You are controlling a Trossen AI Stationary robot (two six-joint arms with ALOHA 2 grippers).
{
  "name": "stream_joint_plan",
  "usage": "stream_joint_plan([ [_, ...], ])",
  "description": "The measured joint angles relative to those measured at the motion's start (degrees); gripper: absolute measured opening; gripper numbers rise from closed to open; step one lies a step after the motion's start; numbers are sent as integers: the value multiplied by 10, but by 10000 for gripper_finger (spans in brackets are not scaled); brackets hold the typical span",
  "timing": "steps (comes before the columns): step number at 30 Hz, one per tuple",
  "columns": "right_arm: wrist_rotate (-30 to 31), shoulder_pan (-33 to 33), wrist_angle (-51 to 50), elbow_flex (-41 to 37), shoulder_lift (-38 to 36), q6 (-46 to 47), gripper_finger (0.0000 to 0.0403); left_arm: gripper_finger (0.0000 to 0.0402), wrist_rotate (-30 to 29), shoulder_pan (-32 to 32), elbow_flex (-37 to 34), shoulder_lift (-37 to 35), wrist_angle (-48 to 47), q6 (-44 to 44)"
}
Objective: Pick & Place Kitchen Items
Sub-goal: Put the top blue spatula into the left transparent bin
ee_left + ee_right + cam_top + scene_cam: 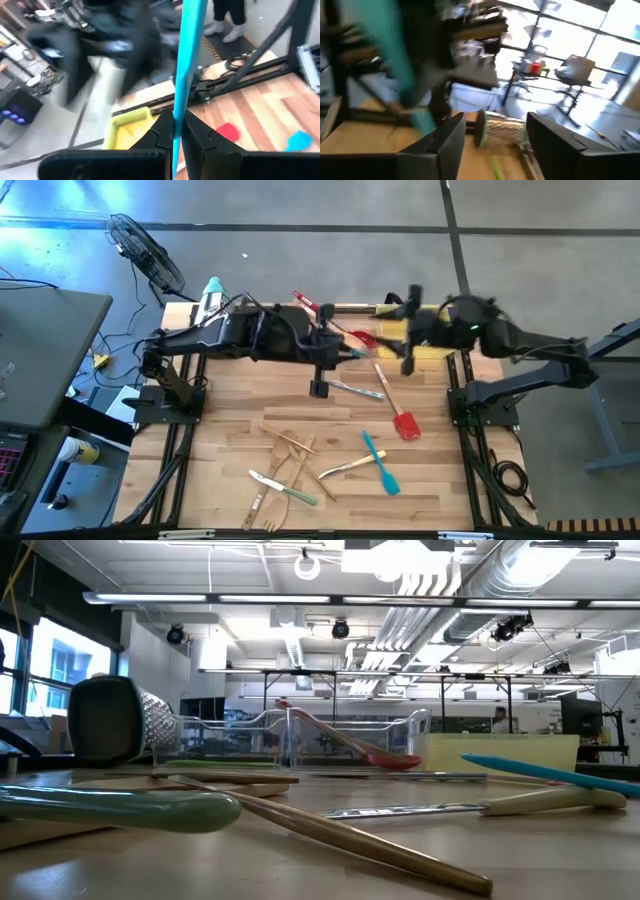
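Wooden table (430,480): left gripper (176,131) clamps a blue spatula (186,60); beside it, right gripper (495,131) parted, empty.

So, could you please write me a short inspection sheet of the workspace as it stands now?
Surface: wooden table, bare between utensils.
Job's things: red spatula, blue spatula, wooden utensils and a knife lying loose.
Clutter: box grater; clear tray; yellow tray.
Grippers: left gripper jaws shut on a teal handle; right gripper jaws apart, empty.
Cables: cable at table's right edge.
Surroundings: fan; person's legs.
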Motion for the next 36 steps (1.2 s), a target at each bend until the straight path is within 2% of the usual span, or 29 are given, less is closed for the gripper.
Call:
stream_joint_plan([
  [6, 68, 1, -33, 1, -51, 38, 247, 7, -11, 1, 0, -1, -5, -6],
  [13, 61, 1, -126, 1, -114, 59, 252, 7, -71, 1, 0, 0, -14, -6],
  [18, 61, 0, -185, 1, -143, 64, 253, 7, -148, 1, 0, -1, -45, -6],
  [27, 60, 1, -286, 1, -148, 68, 253, 7, -251, 1, 0, -4, -105, -12],
  [31, 62, 1, -346, 1, -148, 72, 253, 7, -378, 1, 6, -11, -137, -55],
  [36, 62, 1, -415, 1, -148, 72, 253, 7, -432, 4, 44, -17, -200, -117],
])
